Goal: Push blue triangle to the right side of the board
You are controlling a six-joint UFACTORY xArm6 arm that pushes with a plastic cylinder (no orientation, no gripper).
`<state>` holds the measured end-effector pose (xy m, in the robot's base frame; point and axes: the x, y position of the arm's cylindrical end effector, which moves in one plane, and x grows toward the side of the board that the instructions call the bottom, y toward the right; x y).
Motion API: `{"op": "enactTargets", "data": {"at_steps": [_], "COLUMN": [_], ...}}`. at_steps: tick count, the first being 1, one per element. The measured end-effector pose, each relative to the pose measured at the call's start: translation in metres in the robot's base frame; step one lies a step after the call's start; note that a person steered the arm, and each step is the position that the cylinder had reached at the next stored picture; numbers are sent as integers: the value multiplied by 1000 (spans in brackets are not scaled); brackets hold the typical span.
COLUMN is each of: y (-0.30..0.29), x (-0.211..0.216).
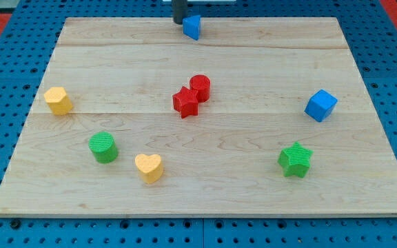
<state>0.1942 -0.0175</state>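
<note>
Touching blue triangle, my tip sits left.

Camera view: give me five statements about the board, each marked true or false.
1. My tip is just to the view's left of the blue triangle, at the board's top edge. True.
2. The red star touches the red cylinder. True.
3. The blue cube lies at the view's left. False: it lies at the view's right.
4. The green star sits beside the green cylinder. False: they are far apart, on opposite sides.
5. The yellow heart lies near the view's bottom. True.
</note>
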Motion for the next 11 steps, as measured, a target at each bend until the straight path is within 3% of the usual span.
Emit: {"op": "enactTargets", "data": {"at_steps": [1, 2, 4, 5, 7, 9, 10, 11], "y": [53, 34, -118, -109, 42, 148, 152, 222], "x": [20, 28, 30, 64, 53, 54, 111, 159]}}
